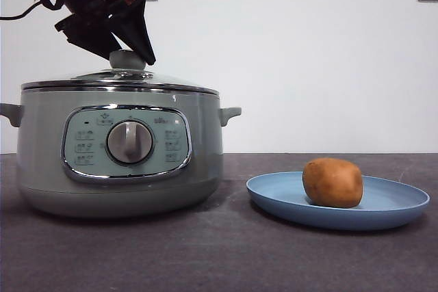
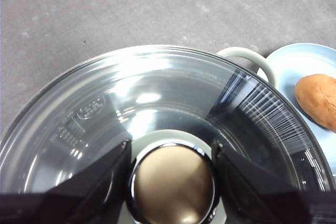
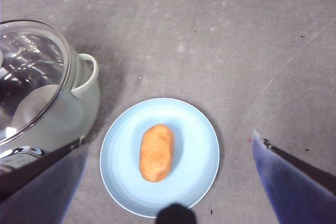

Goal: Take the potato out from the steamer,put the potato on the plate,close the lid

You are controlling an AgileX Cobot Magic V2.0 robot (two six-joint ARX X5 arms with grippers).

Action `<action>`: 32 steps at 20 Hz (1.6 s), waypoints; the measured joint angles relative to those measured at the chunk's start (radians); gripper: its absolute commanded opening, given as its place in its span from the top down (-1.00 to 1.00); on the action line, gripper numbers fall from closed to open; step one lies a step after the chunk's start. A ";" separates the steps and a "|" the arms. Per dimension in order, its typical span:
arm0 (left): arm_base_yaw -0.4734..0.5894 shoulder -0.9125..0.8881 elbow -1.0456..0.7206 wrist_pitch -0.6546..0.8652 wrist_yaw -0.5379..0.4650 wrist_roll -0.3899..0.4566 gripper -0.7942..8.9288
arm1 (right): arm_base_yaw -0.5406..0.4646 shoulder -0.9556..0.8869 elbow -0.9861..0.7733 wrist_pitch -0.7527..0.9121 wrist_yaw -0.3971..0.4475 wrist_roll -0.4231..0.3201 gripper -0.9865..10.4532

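The sage-green steamer (image 1: 120, 148) stands at the left with the glass lid (image 2: 157, 93) seated on its chrome rim. My left gripper (image 2: 172, 144) comes down from the top left, its jaws pressed against both sides of the lid's knob (image 1: 127, 59). The orange-brown potato (image 1: 332, 182) lies on the light-blue plate (image 1: 397, 203) to the right of the steamer. High above the plate hangs my right gripper (image 3: 168, 136), open and holding nothing. In that wrist view the potato (image 3: 156, 152) lies near the middle of the plate (image 3: 199, 150).
The steamer's side handle (image 3: 86, 74) points toward the plate, with a small gap between them. The dark grey table (image 3: 236, 40) stretches around both. A white wall stands behind.
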 measured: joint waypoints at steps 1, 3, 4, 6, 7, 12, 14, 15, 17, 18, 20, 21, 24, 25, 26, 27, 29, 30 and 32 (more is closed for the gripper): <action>0.000 0.000 0.002 -0.009 -0.002 0.000 0.85 | 0.000 0.000 0.000 0.000 0.000 0.000 -0.11; 0.000 -0.003 0.003 -0.020 -0.005 0.000 0.84 | 0.000 0.000 0.000 0.000 -0.001 0.000 -0.11; 0.000 -0.004 0.003 -0.022 -0.005 0.000 0.79 | 0.000 0.000 0.000 0.000 -0.001 0.000 -0.11; 0.001 -0.004 0.003 -0.023 -0.005 -0.001 0.22 | 0.000 0.000 0.000 0.000 -0.005 0.000 -0.11; 0.001 -0.004 0.003 -0.022 -0.005 -0.001 -0.08 | 0.000 0.000 0.000 0.000 -0.007 0.000 -0.11; 0.000 -0.004 0.026 -0.087 -0.006 -0.024 -0.18 | 0.000 0.000 0.000 -0.007 -0.008 0.000 -0.11; 0.000 0.002 0.074 -0.135 -0.038 -0.027 -0.18 | 0.000 0.000 0.000 -0.007 -0.008 0.000 -0.11; 0.000 0.004 0.111 -0.163 -0.052 -0.027 -0.18 | 0.000 0.000 0.000 -0.007 -0.008 0.000 -0.11; 0.000 0.005 0.217 -0.247 -0.070 -0.030 -0.18 | 0.000 0.000 0.000 -0.007 -0.014 0.000 -0.11; 0.000 0.005 0.289 -0.313 -0.069 -0.032 -0.18 | 0.000 0.000 0.000 -0.007 -0.046 0.000 -0.11; 0.000 0.005 0.431 -0.461 -0.048 -0.034 -0.18 | 0.000 0.000 0.000 -0.003 -0.164 -0.006 -0.11; 0.000 0.005 0.510 -0.549 -0.009 -0.034 -0.18 | 0.000 0.000 0.000 0.001 -0.244 -0.016 -0.11; -0.008 0.005 0.722 -0.772 0.194 -0.032 -0.18 | 0.000 0.000 0.000 0.002 -0.493 -0.063 -0.11; -0.014 0.002 0.762 -0.774 0.239 -0.024 -0.18 | 0.000 0.000 0.000 0.007 -0.540 -0.073 -0.11; -0.023 0.002 0.803 -0.774 0.259 -0.017 -0.12 | 0.002 0.000 0.000 0.020 -0.555 -0.081 -0.10; -0.029 -0.001 0.820 -0.774 0.263 -0.012 0.00 | 0.001 0.000 0.000 0.024 -0.554 -0.087 -0.09; -0.042 -0.002 0.827 -0.774 0.263 -0.006 0.55 | 0.001 0.000 0.000 0.023 -0.554 -0.092 0.36; -0.042 0.002 0.827 -0.774 0.263 0.000 0.89 | 0.000 0.000 0.000 0.023 -0.552 -0.100 0.74; -0.045 0.005 0.826 -0.774 0.263 0.020 0.85 | 0.000 0.000 0.000 0.023 -0.552 -0.125 0.83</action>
